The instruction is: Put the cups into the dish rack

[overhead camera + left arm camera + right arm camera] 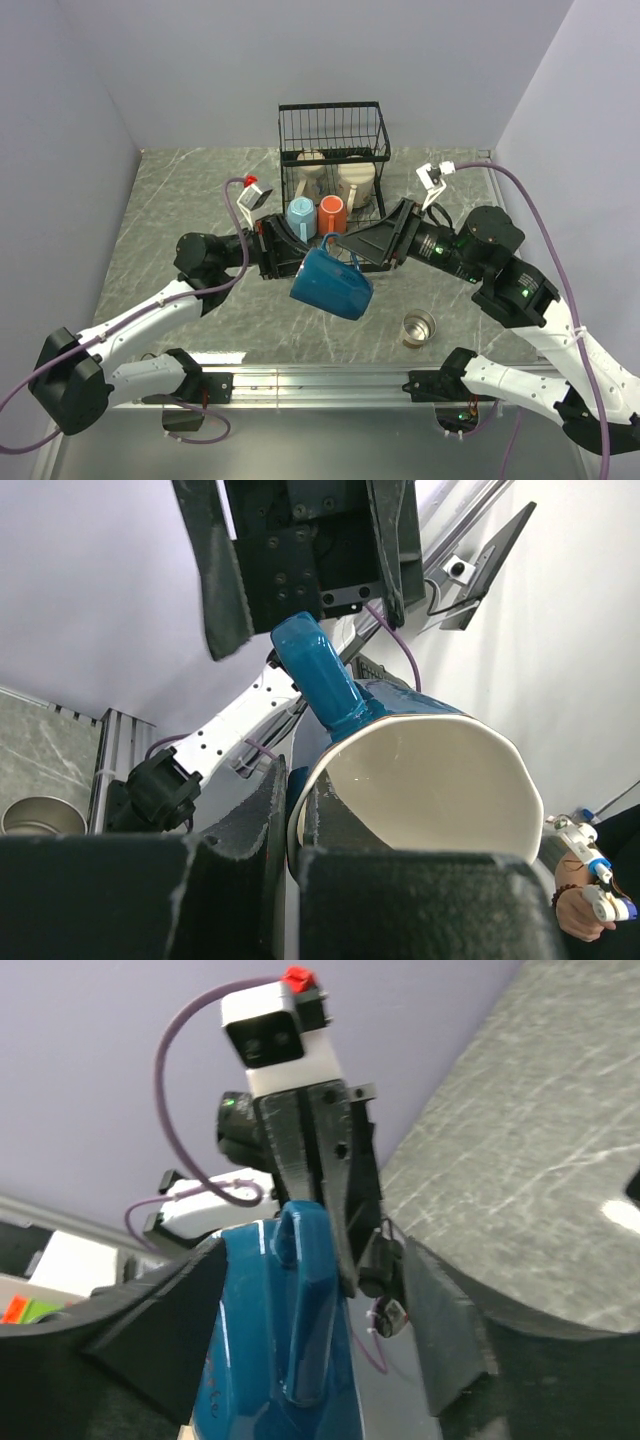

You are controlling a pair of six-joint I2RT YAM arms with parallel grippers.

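The dark blue mug (332, 283) with a white inside (430, 780) hangs tilted above the table in front of the dish rack (333, 125). My left gripper (298, 262) is shut on its rim (292, 820), one finger inside and one outside. My right gripper (342, 243) is open, its fingers (170, 1330) straddling the mug's handle (315, 1300) without closing on it. The light blue mug (301, 217) and orange mug (333, 214) sit in the rack's low tray. Two cream mugs (358, 180) sit behind them. The small steel cup (419, 327) stands on the table.
The grey marble table (170, 210) is walled by lilac panels on three sides. A metal rail (320, 380) runs along the near edge between the arm bases. The steel cup also shows in the left wrist view (35, 815), left of the held mug.
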